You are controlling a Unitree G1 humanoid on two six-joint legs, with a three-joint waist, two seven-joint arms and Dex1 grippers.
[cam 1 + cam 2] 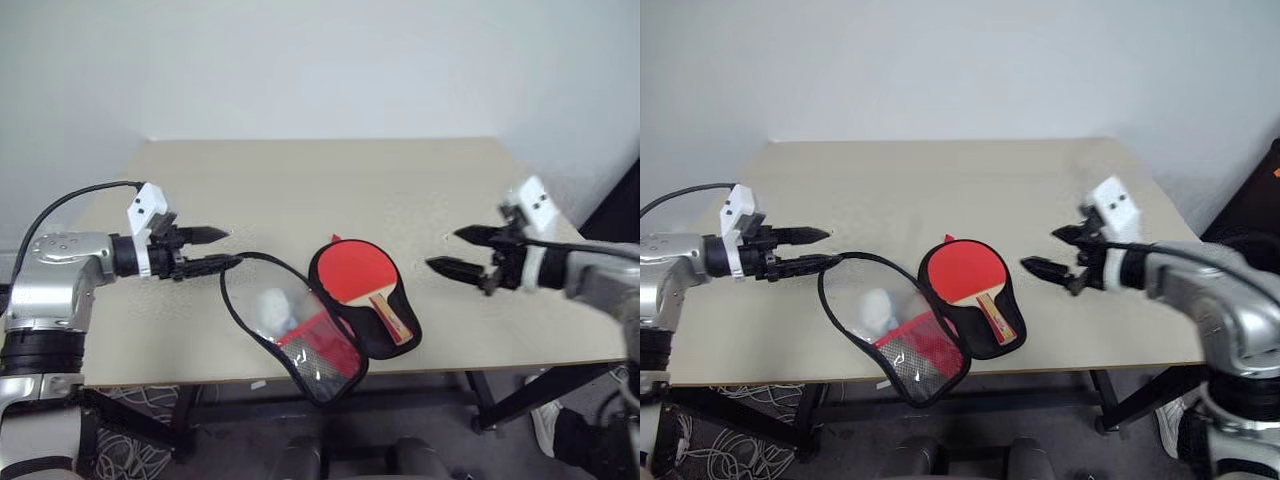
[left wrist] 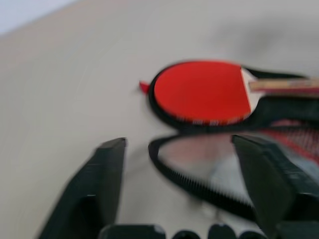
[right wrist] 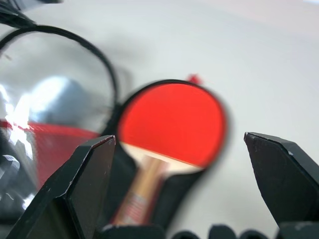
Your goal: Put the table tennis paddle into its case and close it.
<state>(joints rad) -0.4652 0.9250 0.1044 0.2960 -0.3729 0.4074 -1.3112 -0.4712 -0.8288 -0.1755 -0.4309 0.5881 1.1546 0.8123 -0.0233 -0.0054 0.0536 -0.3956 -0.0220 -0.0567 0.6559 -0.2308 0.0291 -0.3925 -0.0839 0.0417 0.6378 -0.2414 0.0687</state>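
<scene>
Case (image 1: pixel 300 335) lies splayed at the near table edge, paddle (image 1: pixel 362 274) already seated in its black half.
Next comes the fold: I'd catch the clear-panelled flap by its black edging, swing it over the red face with the handle kept inside, then run the zip. Left gripper (image 1: pixel 212 250) hovers half-spread and empty, lower finger at the flap's rim. Right gripper (image 1: pixel 457 252) stands wide, empty, well apart beside the paddle.
</scene>
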